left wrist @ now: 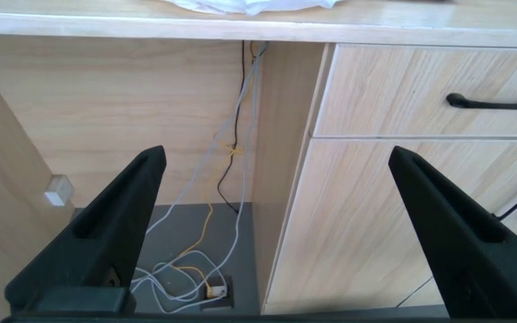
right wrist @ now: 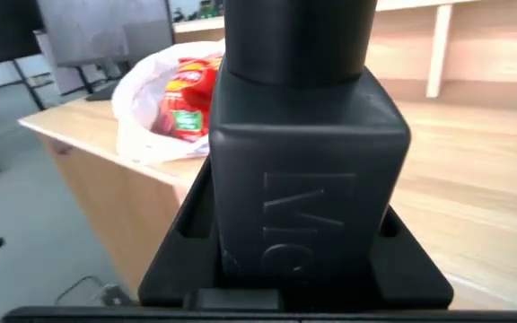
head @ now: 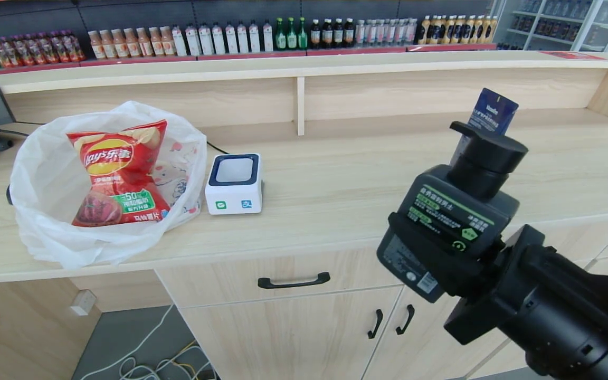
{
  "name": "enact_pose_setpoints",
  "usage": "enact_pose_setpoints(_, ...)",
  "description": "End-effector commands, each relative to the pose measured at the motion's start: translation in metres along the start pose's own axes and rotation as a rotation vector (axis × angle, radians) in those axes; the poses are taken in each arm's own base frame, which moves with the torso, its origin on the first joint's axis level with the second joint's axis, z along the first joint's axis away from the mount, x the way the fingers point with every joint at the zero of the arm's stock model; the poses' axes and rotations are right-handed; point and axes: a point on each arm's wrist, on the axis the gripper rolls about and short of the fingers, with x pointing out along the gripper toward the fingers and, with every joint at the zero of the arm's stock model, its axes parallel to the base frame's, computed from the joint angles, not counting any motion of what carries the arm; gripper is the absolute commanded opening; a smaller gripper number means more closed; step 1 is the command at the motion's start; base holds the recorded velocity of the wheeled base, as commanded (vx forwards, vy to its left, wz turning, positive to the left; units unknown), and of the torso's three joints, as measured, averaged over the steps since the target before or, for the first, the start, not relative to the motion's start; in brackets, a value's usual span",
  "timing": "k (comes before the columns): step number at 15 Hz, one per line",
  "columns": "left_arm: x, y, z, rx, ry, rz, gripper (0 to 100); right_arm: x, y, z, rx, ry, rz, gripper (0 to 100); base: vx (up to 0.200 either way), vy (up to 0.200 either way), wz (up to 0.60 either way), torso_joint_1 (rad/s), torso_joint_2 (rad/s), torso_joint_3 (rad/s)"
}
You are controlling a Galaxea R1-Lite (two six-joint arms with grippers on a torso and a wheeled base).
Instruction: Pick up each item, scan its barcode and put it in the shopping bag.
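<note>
While the left gripper (left wrist: 276, 161) is wide open and empty in front of the counter (head: 335, 174), the right gripper (head: 444, 269) clamps a tilted black pump bottle (head: 457, 211), held up well right of the scanner (head: 234, 184) and shopping bag (head: 45, 169).

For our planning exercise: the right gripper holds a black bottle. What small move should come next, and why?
Probably swing the black bottle left toward the scanner, label facing its window. The right gripper holds it in the air well right of the scanner, and the chips already sit in the shopping bag.

Matte black arm (head: 557, 316), wedge-shaped black jaws
</note>
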Motion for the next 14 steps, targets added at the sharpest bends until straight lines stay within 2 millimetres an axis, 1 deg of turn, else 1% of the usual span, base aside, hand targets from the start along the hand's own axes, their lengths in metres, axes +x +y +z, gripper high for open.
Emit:
enact_pose_setpoints(1, 0.000, 0.000, 0.000, -0.001, 0.000, 0.000, 100, -0.005, -0.019, 0.018, -0.069, -0.067, -0.124, 0, 0.000, 0.000, 0.00, 0.000, 0.00, 0.000)
enact_pose_setpoints(2, 0.000, 0.000, 0.000, -0.002, 0.000, 0.001, 100, -0.008, -0.027, 0.020, -0.090, -0.070, -0.160, 0, 0.000, 0.000, 0.00, 0.000, 0.00, 0.000)
enact_pose_setpoints(3, 0.000, 0.000, 0.000, -0.002, 0.000, 0.001, 100, -0.011, -0.031, 0.021, -0.097, -0.074, -0.175, 0, 0.000, 0.000, 0.00, 0.000, 0.00, 0.000)
enact_pose_setpoints(5, 0.000, 0.000, 0.000, -0.001, 0.000, 0.001, 100, -0.014, -0.032, 0.016, -0.102, -0.052, -0.177, 0, 0.000, 0.000, 0.00, 0.000, 0.00, 0.000)
enact_pose_setpoints(8, 0.000, 0.000, 0.000, -0.001, 0.000, 0.000, 100, -0.011, -0.034, 0.012, -0.109, -0.037, -0.186, 0, 0.000, 0.000, 0.00, 0.000, 0.00, 0.000)
enact_pose_setpoints(9, 0.000, 0.000, 0.000, -0.001, 0.000, 0.000, 100, -0.008, -0.034, 0.011, -0.111, -0.033, -0.178, 0, 0.000, 0.000, 0.00, 0.000, 0.00, 0.000)
enact_pose_setpoints(11, 0.000, 0.000, 0.000, -0.004, -0.002, 0.000, 100, 0.000, -0.042, 0.009, -0.127, -0.030, -0.164, 0, 0.000, 0.000, 0.00, 0.000, 0.00, 0.000)
enact_pose_setpoints(13, 0.000, 0.000, 0.000, -0.004, 0.000, 0.000, 100, 0.010, -0.054, 0.010, -0.141, -0.042, -0.209, 0, 0.000, 0.200, 0.00, 0.000, 0.00, 0.000)
enact_pose_setpoints(14, 0.000, 0.000, 0.000, -0.002, 0.000, 0.001, 100, 0.016, -0.064, 0.012, -0.150, -0.067, -0.246, 0, 0.000, 0.200, 0.00, 0.002, 0.01, 0.002)
